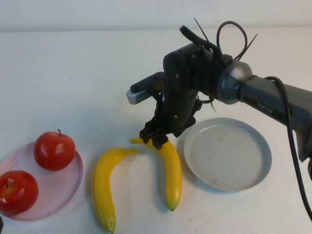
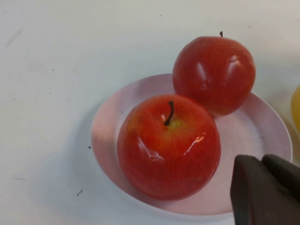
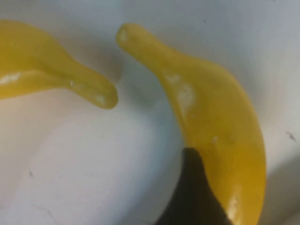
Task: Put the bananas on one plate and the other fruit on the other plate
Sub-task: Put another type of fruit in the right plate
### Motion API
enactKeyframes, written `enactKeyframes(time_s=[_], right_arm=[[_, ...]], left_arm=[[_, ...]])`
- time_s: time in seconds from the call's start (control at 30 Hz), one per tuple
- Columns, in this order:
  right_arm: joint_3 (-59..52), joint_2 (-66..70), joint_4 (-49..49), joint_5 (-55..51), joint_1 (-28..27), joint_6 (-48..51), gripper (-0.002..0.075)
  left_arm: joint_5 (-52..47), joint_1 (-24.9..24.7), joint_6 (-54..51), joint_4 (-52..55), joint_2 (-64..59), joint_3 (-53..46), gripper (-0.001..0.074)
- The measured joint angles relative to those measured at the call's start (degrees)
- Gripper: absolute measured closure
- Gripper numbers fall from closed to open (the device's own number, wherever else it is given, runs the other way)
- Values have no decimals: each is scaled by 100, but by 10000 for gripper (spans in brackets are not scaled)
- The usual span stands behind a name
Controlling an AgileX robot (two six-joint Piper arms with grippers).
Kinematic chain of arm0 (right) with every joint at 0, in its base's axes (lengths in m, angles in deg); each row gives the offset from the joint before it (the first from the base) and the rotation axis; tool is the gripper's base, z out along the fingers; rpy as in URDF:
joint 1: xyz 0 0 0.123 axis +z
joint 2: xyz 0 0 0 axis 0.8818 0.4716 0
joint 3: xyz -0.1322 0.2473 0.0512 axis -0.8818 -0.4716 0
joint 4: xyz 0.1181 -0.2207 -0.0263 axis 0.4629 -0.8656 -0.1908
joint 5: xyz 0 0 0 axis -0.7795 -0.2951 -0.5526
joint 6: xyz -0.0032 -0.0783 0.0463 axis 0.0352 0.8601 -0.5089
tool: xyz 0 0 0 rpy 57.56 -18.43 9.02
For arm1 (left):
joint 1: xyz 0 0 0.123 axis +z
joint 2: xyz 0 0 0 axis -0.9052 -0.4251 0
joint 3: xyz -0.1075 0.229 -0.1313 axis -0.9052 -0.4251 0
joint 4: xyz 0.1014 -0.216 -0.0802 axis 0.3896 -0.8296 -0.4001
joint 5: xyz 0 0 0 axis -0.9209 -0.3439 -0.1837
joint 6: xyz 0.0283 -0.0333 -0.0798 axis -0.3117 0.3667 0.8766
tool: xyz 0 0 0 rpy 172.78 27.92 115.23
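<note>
Two yellow bananas lie side by side mid-table: the left banana (image 1: 105, 187) and the right banana (image 1: 171, 170). My right gripper (image 1: 155, 138) is low over the stem end of the right banana and open. One dark finger (image 3: 192, 197) rests against that banana's side (image 3: 220, 136); the other finger is hidden. The grey-blue plate (image 1: 229, 153) to the right holds nothing. Two red apples (image 1: 54, 150) (image 1: 17, 191) sit on the pink plate (image 1: 68, 187) at the left. My left gripper (image 2: 261, 160) is shut and empty above the pink plate's rim (image 2: 276, 136), beside the near apple (image 2: 168, 145).
The white table (image 1: 73, 73) stretches bare behind the plates and fruit. The right arm (image 1: 273, 100) reaches in from the right, above the grey-blue plate's far edge. The left banana's stem tip (image 3: 101, 96) lies close to the right banana's stem.
</note>
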Motion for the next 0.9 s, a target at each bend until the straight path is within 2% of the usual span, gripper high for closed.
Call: enactKeyframes(time_s=[0.23, 0.43, 0.63, 0.77, 0.9], right_arm=[[42, 227, -7, -49, 12, 440, 318], [52, 334, -17, -49, 105, 517, 419], [541, 352, 2, -389, 119, 517, 424], [1148, 314, 2, -488, 119, 176, 424], [1310, 21, -194, -537, 119, -40, 424]], left_arm=[[0, 0, 0, 0, 0, 0, 731], [0, 0, 0, 0, 0, 0, 731], [0, 0, 0, 0, 0, 0, 731], [0, 0, 0, 0, 0, 0, 731], [0, 0, 0, 0, 0, 0, 731]])
